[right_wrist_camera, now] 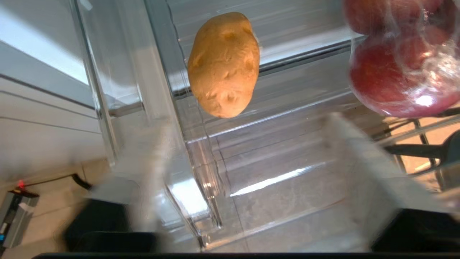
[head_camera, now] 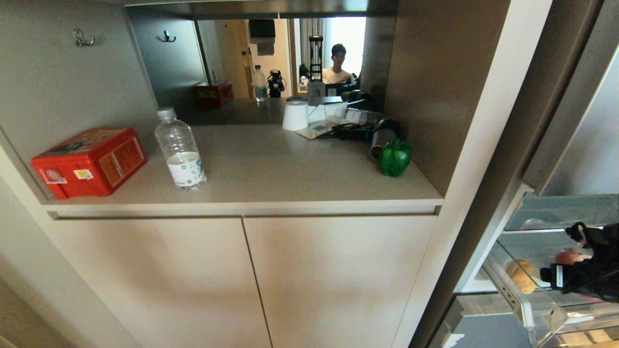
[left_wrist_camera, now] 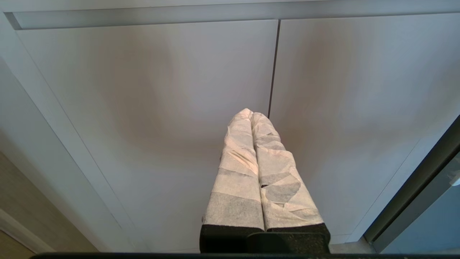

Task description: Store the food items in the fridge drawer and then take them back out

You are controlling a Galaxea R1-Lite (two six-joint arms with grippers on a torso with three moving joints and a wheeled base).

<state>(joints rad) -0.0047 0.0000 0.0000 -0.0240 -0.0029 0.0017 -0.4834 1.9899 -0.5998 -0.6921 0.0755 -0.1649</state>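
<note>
While right gripper (right_wrist_camera: 248, 172) hovers jaws wide in fridge drawer (right_wrist_camera: 201, 151), potato (right_wrist_camera: 223, 64) lies free w/ bagged apples (right_wrist_camera: 399, 61) beside.

Fridge drawer (head_camera: 527, 309), pulled out, top uncovered: entry from above. Contents: potato (right_wrist_camera: 223, 64) near the drawer's left wall; bagged red apples (right_wrist_camera: 402, 61) well apart from it. Bare floor between them and on the camera's side (widest gap). Right gripper (right_wrist_camera: 251, 172) above that gap, fingers spread, nothing between them. Obstacle: clear left wall just beside the potato.
</note>
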